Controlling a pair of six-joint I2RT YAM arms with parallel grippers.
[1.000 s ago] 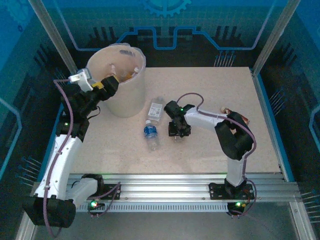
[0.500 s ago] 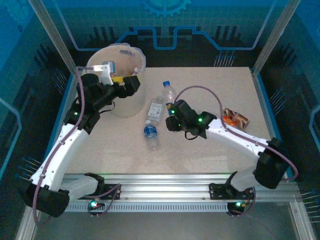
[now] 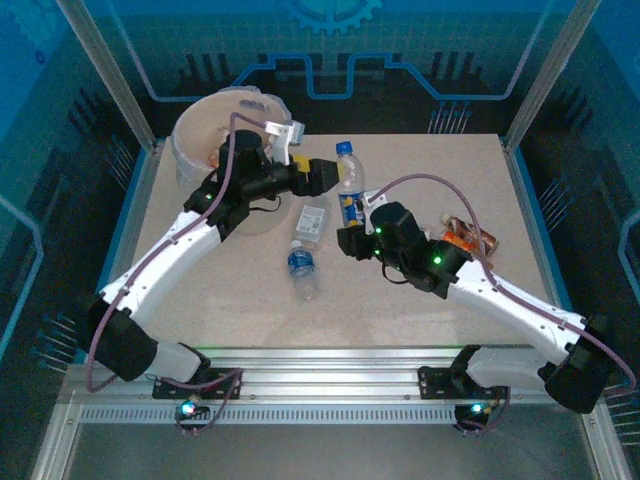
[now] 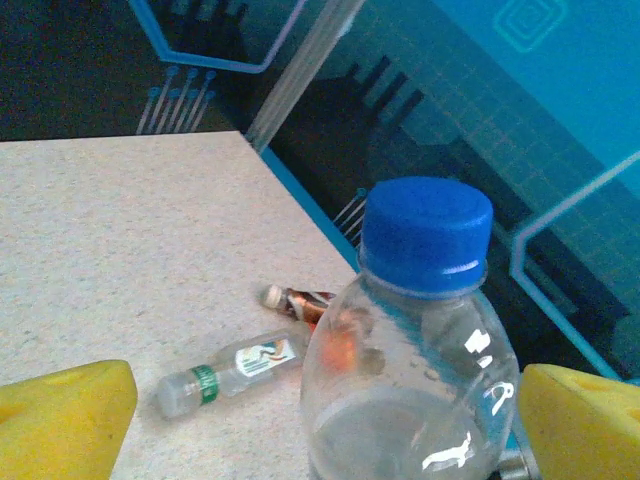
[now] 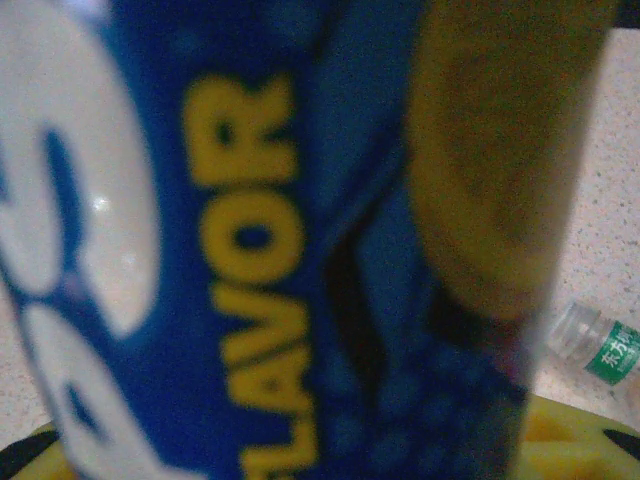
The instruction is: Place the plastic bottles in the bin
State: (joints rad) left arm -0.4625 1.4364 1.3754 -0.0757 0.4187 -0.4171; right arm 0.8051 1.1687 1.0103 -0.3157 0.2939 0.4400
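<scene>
Within the last second the blue-capped bottle (image 3: 346, 180) was lifted off the table (image 3: 200, 290) and stood upright in the right gripper (image 3: 352, 225), which was clenched on its labelled lower half. The left gripper (image 3: 330, 176) was swung away from the bin (image 3: 188, 125) and brought to the bottle's neck, its yellow fingers (image 4: 65, 415) spread wide on either side, not touching. A handover toward the bin was judged likely. Inside the bin something orange was glimpsed, with the rest hidden by the left arm. Other bottles (image 3: 303, 268) were left lying on the table.
</scene>
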